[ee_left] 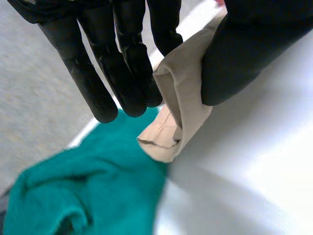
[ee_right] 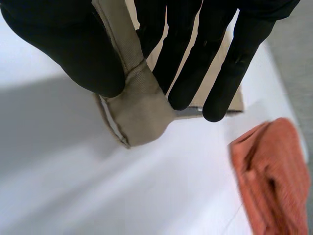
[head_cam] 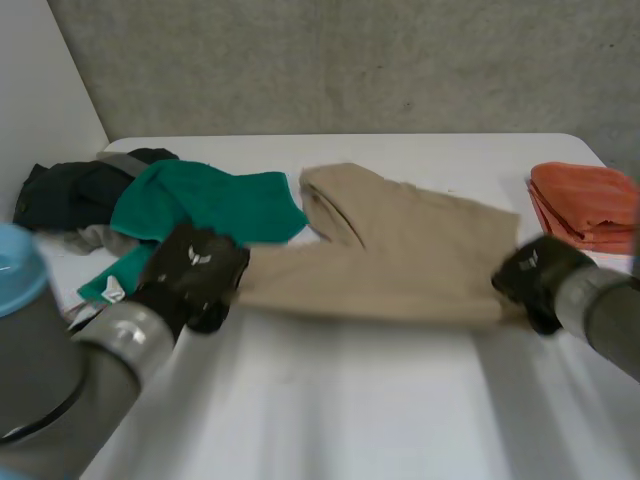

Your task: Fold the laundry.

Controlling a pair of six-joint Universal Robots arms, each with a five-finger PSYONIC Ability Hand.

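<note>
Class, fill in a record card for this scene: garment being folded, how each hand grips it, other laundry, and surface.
Garment: beige garment, lying across the middle of the table
Grips: left hand pinches one near corner between thumb and fingers; right hand pinches the other near corner the same way
Other laundry: green cloth beside the left hand; dark clothes beyond the green cloth; orange cloth beyond the right hand, apart from the garment
Surface: white table
</note>
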